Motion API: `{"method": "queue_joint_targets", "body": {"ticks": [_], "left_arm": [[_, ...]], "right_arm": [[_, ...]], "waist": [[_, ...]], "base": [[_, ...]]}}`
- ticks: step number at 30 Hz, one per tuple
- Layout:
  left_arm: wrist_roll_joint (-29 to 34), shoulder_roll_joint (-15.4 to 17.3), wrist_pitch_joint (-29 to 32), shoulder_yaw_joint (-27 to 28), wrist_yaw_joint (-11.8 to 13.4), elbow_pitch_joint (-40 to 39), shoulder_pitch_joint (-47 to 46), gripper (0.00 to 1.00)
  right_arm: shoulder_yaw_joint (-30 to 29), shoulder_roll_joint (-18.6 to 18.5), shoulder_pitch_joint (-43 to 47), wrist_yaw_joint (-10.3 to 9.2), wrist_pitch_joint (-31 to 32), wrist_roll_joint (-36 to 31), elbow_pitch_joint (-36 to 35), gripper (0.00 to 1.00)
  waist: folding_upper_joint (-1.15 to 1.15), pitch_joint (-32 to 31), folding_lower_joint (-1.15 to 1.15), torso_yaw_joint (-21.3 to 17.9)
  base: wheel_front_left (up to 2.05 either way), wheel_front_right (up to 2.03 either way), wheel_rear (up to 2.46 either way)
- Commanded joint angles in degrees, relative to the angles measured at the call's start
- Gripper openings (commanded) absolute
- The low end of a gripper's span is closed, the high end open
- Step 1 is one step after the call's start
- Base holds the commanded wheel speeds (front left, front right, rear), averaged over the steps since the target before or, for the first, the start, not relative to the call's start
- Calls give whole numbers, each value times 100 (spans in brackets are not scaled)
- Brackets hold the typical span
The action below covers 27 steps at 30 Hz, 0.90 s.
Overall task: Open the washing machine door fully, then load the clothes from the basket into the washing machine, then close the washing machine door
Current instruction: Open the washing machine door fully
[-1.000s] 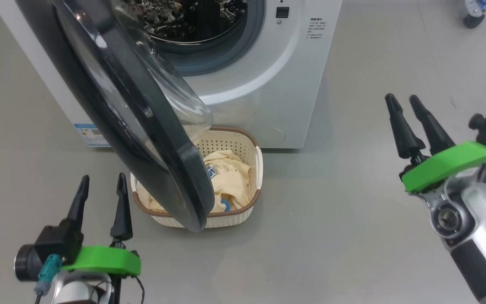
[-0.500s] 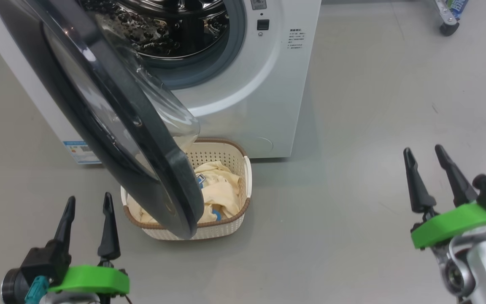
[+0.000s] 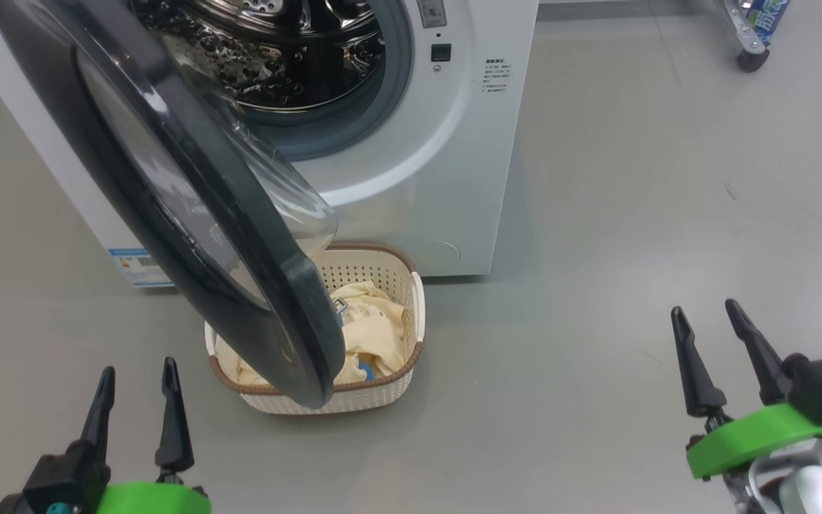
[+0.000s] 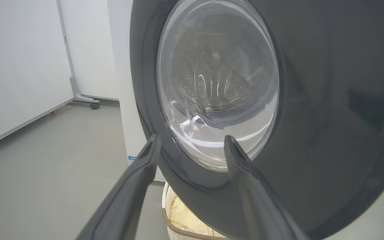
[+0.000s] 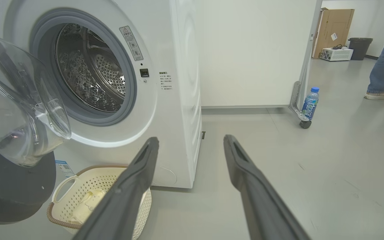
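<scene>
I see the washing machine door hiding half the basket and most of the clothes under it. Behind the door, the top of the washing machine is cropped; its small print I can't read.

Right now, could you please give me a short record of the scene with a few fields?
door: washing machine door swung open, its lower edge over the basket
clothes: clothes lying in the basket
basket spot: on the floor in front of the washing machine
drum: drum shows no garments
left: left gripper open, fingers empty
right: right gripper open, fingers empty
background: bottle; a person's legs
</scene>
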Motion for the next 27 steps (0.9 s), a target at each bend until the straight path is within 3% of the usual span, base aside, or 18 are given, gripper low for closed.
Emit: {"method": "queue_joint_targets", "body": {"ticks": [1,27], "left_arm": [[-2,49,-55,219,30,-220,-94,100],[26,0,-55,164,29,-174,2,100]], "right_arm": [[54,-31,-48,21,-55,-75,-191,100],[-131,174,53,21,-55,-358,68,100]], "waist": [[0,-10,0,10],[0,-101,0,26]], "base": [[0,0,0],[0,0,0]]}}
